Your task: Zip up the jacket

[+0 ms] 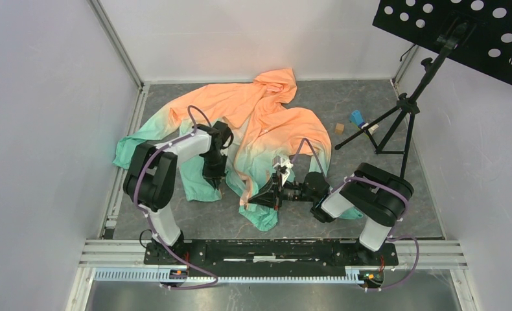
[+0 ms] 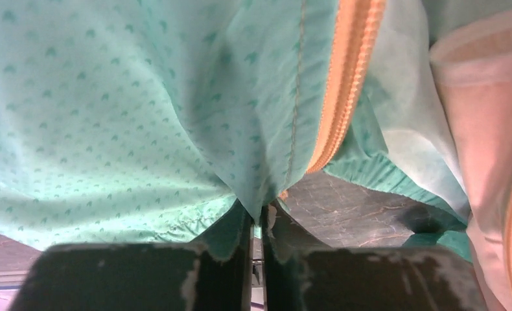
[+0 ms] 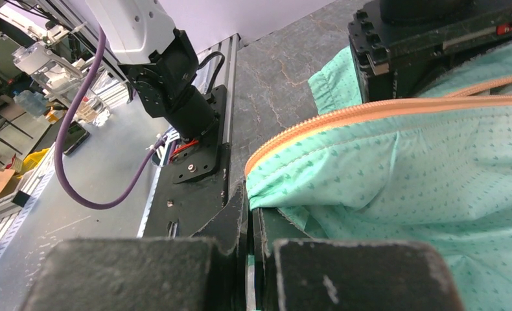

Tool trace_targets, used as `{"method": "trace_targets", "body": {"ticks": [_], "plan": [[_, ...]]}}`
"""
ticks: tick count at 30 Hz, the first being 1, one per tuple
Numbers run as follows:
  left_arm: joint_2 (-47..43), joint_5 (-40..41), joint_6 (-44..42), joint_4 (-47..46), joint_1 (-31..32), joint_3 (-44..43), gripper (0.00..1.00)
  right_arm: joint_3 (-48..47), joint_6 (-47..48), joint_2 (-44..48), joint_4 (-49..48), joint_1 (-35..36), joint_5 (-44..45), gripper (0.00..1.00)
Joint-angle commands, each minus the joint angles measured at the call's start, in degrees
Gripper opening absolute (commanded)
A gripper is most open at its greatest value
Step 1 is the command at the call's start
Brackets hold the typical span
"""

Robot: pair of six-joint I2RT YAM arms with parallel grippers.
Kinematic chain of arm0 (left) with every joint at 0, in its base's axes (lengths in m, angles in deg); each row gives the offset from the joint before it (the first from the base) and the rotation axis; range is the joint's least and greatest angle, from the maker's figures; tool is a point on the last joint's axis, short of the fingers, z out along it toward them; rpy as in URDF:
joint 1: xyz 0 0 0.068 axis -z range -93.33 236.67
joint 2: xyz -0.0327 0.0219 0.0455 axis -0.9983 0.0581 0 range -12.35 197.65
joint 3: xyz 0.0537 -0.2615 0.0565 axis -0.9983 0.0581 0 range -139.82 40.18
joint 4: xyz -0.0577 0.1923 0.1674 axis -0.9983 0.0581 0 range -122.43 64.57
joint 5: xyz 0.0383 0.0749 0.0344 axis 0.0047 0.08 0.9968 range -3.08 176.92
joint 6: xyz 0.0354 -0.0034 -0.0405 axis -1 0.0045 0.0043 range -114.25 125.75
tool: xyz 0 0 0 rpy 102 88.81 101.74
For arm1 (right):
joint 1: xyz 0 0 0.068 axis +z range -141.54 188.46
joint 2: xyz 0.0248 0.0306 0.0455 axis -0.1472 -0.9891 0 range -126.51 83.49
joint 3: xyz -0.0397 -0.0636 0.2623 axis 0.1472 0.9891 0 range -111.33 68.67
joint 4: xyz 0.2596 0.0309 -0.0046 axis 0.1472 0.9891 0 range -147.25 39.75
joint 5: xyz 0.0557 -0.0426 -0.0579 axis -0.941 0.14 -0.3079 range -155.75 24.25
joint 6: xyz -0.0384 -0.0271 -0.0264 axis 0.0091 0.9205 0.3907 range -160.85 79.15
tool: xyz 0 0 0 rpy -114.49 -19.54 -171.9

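The jacket [image 1: 260, 123] lies spread on the grey table, orange hood at the back, mint green hem toward the arms. My left gripper [image 1: 214, 180] points down at the left front panel. In the left wrist view it [image 2: 258, 210] is shut on a fold of mint fabric [image 2: 143, 116] just beside the lower end of the orange zipper tape [image 2: 344, 84]. My right gripper [image 1: 270, 194] points left at the hem. In the right wrist view it [image 3: 249, 204] is shut on the mint hem edge [image 3: 402, 175] below the orange zipper [image 3: 370, 110]. No slider shows.
A black tripod stand [image 1: 396, 123] stands at the back right, with a small wooden block [image 1: 339, 128] and a blue object [image 1: 357, 118] beside it. White walls enclose the table. The left arm's base [image 3: 175, 97] and the metal rail [image 1: 273, 259] run along the near edge.
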Motion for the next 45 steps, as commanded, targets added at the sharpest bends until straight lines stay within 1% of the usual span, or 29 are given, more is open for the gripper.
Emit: {"method": "trace_targets", "body": {"ticks": [1,3,6,10,15,19,23,26,29,32,34,36,38,41,43,45], "plan": [[-5.09,-0.24,1.05,-1.48,0.23,1.57,0.06,-1.16,0.21,-0.32,-17.77,-0.18,-0.88,0.00],[-6.86,-0.90,0.91,-2.11,0.23,2.35,0.02,-1.24,0.60,-0.12,-16.75,-0.19,-0.65,0.00],[-9.07,-3.06,-0.71,-3.04,0.22,3.24,0.02,-1.63,1.23,0.62,-14.00,-0.32,-0.36,0.00],[-12.00,-6.08,-5.36,-4.43,0.23,4.94,0.02,-2.09,1.96,1.90,-10.84,-0.37,-0.69,0.00],[-20.58,-8.45,-9.81,-9.64,0.23,8.36,0.02,-3.91,2.54,2.34,-7.37,-0.45,-3.49,0.00],[-30.44,-15.46,-13.59,-16.57,0.27,11.66,0.02,-5.58,4.09,1.84,-4.46,-0.54,-6.58,0.00],[-40.08,-21.57,-17.79,-24.77,0.25,18.31,0.02,-7.21,6.90,1.50,0.16,-0.63,-8.46,0.00],[-44.83,-25.77,-22.40,-25.79,0.22,21.25,0.02,-8.35,9.88,1.49,5.05,-1.14,-9.23,0.01],[-47.95,-30.80,-25.78,-25.70,0.31,22.20,0.02,-8.62,10.82,1.47,5.76,-1.89,-11.90,0.00],[-51.81,-38.68,-27.22,-28.70,0.40,24.03,0.02,-8.32,12.39,1.70,8.16,-3.03,-13.96,0.00],[-54.97,-41.76,-27.59,-31.93,0.81,27.27,0.02,-7.91,11.38,1.53,7.78,-3.76,-15.87,0.00],[-57.75,-42.17,-28.22,-34.40,2.07,29.99,0.02,-6.58,8.70,1.25,3.79,-4.20,-17.79,0.00],[-59.50,-42.31,-29.34,-34.40,2.69,30.73,0.02,-5.64,6.03,0.71,-1.35,-4.51,-19.54,0.00],[-59.93,-42.78,-30.04,-35.14,3.34,31.67,0.02,-6.17,2.41,-0.25,-5.93,-5.88,-21.56,0.00],[-58.95,-44.06,-30.01,-35.64,3.48,31.48,0.02,-6.58,0.31,-1.06,-8.54,-6.17,-22.25,0.00],[-57.79,-43.47,-30.47,-35.64,3.56,31.33,0.02,-6.75,-1.65,-1.86,-10.53,-6.17,-22.90,0.00]]}}
